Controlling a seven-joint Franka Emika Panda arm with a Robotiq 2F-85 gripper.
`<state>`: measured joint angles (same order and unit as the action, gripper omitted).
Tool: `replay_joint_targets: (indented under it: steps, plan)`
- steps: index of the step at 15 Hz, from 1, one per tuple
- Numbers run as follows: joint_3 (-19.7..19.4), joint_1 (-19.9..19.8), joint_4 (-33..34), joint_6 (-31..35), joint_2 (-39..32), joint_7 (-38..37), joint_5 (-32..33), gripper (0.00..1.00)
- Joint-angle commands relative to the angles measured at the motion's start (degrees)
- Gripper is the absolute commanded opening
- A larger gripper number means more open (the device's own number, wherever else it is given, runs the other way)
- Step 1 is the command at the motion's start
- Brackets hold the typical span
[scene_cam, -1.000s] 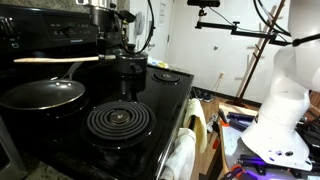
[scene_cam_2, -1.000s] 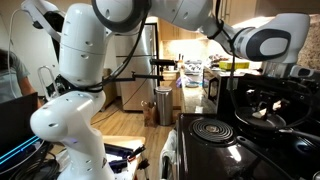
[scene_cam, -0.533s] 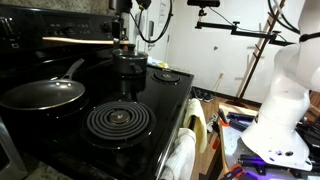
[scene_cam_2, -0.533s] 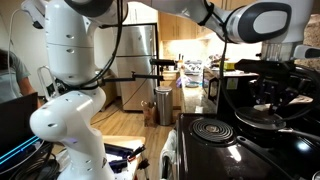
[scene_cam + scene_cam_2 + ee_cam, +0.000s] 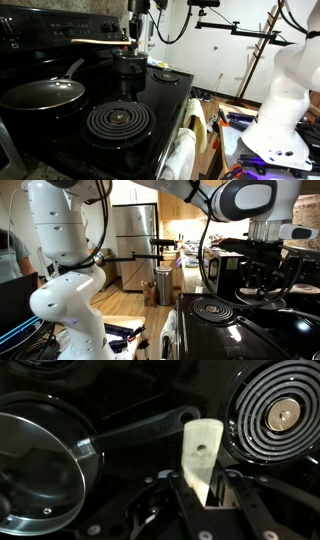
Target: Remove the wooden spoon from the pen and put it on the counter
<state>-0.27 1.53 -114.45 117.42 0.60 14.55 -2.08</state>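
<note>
My gripper (image 5: 133, 38) is shut on the handle end of the wooden spoon (image 5: 98, 42). It holds the spoon level, high above the stove, with the bowl pointing toward the left. In the wrist view the pale handle end with its hole (image 5: 200, 452) sits between my fingers (image 5: 207, 488). The black pan (image 5: 40, 96) sits empty on the front left burner, its silvery handle (image 5: 72, 69) rising toward the back. A dark pot with a glass lid is at the left of the wrist view (image 5: 35, 470) and dimly visible in an exterior view (image 5: 262, 297).
A black spiral coil burner (image 5: 118, 121) lies right of the pan and also shows in the wrist view (image 5: 276, 415). A dark pot-like object (image 5: 130, 70) stands under the gripper. There is a small rear burner (image 5: 166, 76), a towel on the oven front (image 5: 186, 152), and the white robot base (image 5: 283, 110).
The gripper has lifted the spoon higher and carried it to the right, away from the pan. The pan has not moved.
</note>
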Motion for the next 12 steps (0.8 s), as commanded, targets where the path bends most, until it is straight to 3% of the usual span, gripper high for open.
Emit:
replay_joint_targets:
  steps: [1,12]
  plan:
    - [0.07,-0.44,-6.18,1.31,5.22,-1.79,0.23,0.09]
    - [0.60,4.65,-9.55,-6.24,10.10,22.85,-9.84,0.09]
